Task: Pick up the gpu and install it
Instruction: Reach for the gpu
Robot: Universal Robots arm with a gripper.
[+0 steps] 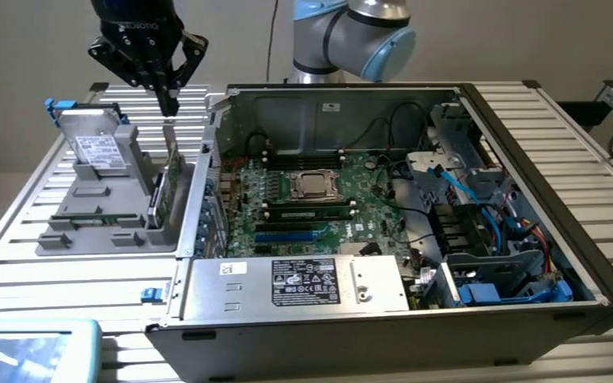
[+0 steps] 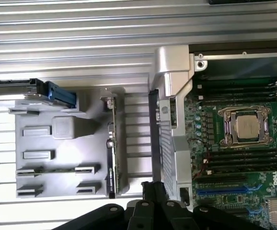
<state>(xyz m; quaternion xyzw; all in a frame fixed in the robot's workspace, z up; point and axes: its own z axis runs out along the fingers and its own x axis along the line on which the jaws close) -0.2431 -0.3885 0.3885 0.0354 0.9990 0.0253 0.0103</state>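
Observation:
The gpu (image 1: 168, 182) stands on edge in the right-hand slot of the grey parts tray (image 1: 93, 235), at the exterior view's left, beside the open computer case (image 1: 392, 319). My gripper (image 1: 168, 102) hangs above the gpu's far end, fingers shut and holding nothing, with clear air between them and the card. In the wrist view the gpu (image 2: 112, 153) appears edge-on, and my shut gripper (image 2: 153, 98) shows in black at the bottom edge. The motherboard's blue expansion slots (image 1: 285, 237) lie bare inside the case.
A silver hard drive with a white label (image 1: 99, 152) stands in the tray's far left. A memory stick (image 2: 57, 169) lies in the tray. The case holds a CPU socket (image 1: 312, 185), a power supply (image 1: 306, 283) and blue cables (image 1: 498, 263). A slatted metal table (image 1: 29, 279) surrounds everything.

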